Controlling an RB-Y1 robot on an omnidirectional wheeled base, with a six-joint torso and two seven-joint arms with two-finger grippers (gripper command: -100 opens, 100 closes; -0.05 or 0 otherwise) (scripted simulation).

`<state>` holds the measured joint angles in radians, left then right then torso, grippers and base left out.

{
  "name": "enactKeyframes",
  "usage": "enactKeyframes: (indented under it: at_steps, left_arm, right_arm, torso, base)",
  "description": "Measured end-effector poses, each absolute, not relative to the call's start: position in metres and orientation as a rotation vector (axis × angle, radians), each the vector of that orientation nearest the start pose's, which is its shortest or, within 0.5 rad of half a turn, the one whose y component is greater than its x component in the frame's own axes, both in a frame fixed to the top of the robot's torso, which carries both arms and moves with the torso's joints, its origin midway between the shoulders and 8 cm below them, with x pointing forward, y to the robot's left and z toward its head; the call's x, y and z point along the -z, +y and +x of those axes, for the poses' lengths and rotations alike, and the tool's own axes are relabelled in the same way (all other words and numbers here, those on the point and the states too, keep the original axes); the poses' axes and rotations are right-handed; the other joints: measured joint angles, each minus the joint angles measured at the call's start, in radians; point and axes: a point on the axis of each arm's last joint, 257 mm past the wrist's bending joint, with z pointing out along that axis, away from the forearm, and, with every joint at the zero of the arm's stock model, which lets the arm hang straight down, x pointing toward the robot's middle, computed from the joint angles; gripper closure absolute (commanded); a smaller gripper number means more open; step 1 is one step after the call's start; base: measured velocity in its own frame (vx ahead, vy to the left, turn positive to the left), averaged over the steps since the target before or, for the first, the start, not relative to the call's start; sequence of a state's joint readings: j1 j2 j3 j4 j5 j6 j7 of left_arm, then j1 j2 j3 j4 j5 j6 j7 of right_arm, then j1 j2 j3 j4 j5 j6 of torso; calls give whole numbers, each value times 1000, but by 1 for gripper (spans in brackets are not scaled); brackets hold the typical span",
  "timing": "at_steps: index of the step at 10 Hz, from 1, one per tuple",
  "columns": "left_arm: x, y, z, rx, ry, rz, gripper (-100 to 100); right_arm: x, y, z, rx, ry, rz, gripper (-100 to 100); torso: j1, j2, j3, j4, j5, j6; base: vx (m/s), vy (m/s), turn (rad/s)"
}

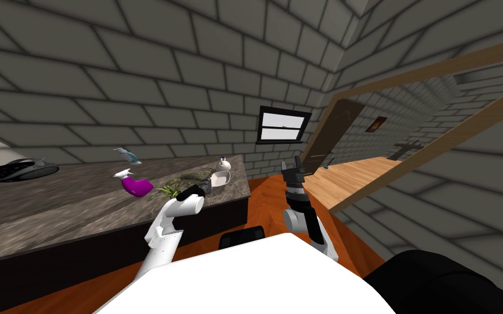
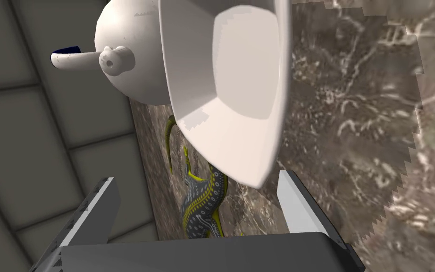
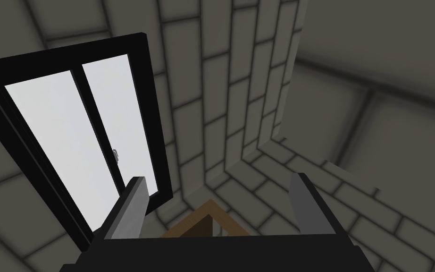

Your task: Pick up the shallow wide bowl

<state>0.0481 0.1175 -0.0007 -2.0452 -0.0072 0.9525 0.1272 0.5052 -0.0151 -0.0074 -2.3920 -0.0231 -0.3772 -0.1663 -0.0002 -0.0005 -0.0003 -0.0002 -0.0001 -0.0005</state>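
Left gripper [image 2: 195,178] is spread wide, its fingers flanking the near rim of the white bowl [image 2: 240,85], arm stretched out over the counter [image 2: 353,118]. The bowl sits on that counter just beside a white teapot [image 2: 127,61]. Right gripper [image 3: 219,177] points up, fingers well apart

Bowl [image 2: 240,89]: one, white, rim reaching in between left gripper [image 2: 195,178] jaws. Spouted white pot [image 2: 127,52]: one, ahead of jaws, just beyond bowl. Patterned lizard [image 2: 204,203]: one, between jaws, under bowl. Spray bottles: two, purple bottle [image 1: 136,186] and pale bottle [image 1: 129,156], both behind jaws. Plant [image 1: 169,189]: one, behind jaws. Dark disc [image 1: 18,170]: one, far behind jaws. Grippers: two, right gripper [image 1: 291,166] well apart from all.
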Motion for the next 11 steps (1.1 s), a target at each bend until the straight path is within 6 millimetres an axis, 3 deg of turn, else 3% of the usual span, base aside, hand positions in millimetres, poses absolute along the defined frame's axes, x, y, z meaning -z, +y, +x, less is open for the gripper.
enactKeyframes:
  at_steps: [10, 11]
  left_arm:
    - [292, 255, 470, 717, 1628, -1807, -100]
    - [292, 254, 470, 714, 1630, -1811, 0]
  right_arm:
    - [-49, -281, 340, -1461, 574, 736, 0]
    - [-49, -281, 340, -1461, 574, 736, 0]
  torso:
    - [0, -1, 0, 0, 0, 0]
    - [0, 0, 0, 0, 0, 0]
  base:
    - [16, 1, -33]
    - [0, 0, 0]
